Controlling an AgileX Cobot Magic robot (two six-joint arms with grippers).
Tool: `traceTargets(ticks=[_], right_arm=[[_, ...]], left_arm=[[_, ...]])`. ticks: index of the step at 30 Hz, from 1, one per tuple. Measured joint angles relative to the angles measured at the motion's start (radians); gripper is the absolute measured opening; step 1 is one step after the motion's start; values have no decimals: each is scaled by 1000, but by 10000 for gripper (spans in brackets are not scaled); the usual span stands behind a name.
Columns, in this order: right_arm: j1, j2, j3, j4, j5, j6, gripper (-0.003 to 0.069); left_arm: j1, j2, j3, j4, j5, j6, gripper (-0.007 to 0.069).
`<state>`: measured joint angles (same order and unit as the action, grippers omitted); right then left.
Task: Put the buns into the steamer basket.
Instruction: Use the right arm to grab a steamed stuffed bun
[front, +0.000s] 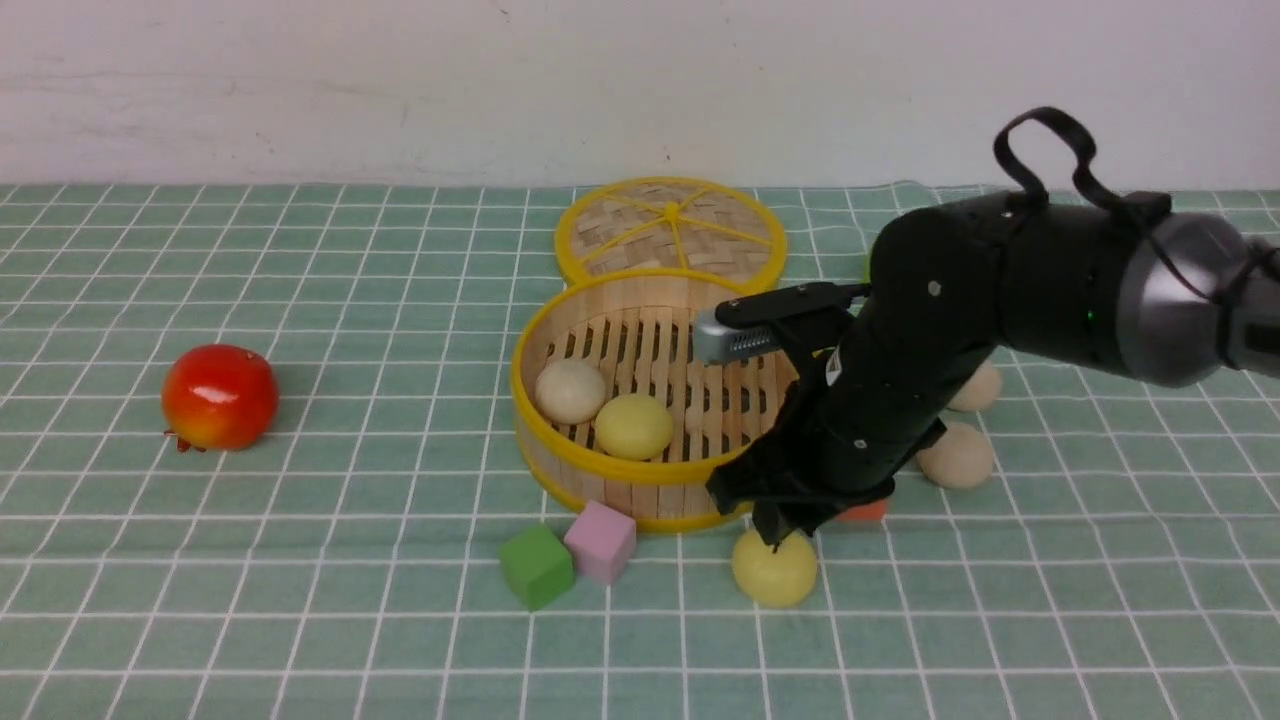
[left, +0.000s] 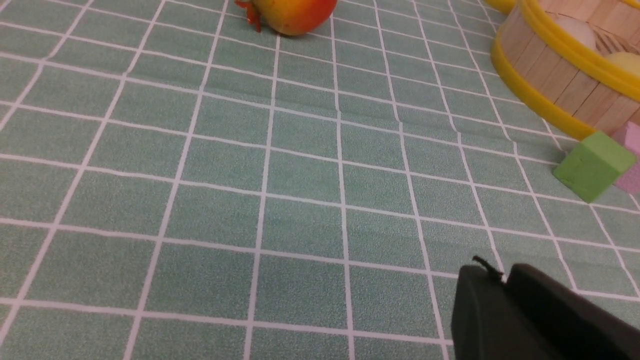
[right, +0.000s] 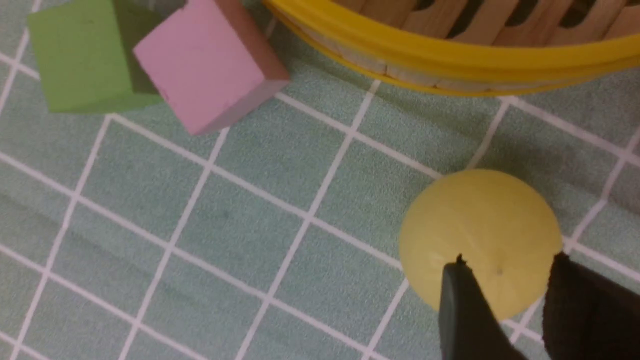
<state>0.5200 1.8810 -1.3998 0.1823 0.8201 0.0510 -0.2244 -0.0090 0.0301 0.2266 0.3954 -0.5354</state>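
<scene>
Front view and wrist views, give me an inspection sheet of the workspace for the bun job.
Surface: green checked cloth.
Job's things: steamer basket holds a white bun and a pale yellow bun; loose yellow bun, near beige bun and far beige bun lie on the cloth; sixth not seen.
Clutter: lid, red fruit, green cube, pink cube.
Grippers: left gripper shut, empty; right gripper open over the loose yellow bun, contact unclear.
Cables: black cable loop on the right arm.
Surroundings: white wall.

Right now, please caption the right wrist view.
Parted fingers over a yellow bun near the steamer basket.
</scene>
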Motion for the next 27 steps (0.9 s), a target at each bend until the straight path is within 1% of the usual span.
traceTargets(ticks=[13,21,24,25,26,27], right_arm=[[0,83,-2,-3,-51,0,240],[0,84,-3,-5,-42,-3,235],[0,84,-3,-22,-40,-4,188],[0,84,-3,-32,-39,-4,148],[0,84,-3,-32,-39,-4,140],[0,84,-3,-42,-37,-4,62]], left_arm=[[0,0,0,0,0,0,67],[0,0,0,1,0,0,67],[0,0,0,1,0,0,67],[0,0,0,1,0,0,67],[0,0,0,1,0,0,67],[0,0,0,1,0,0,67]])
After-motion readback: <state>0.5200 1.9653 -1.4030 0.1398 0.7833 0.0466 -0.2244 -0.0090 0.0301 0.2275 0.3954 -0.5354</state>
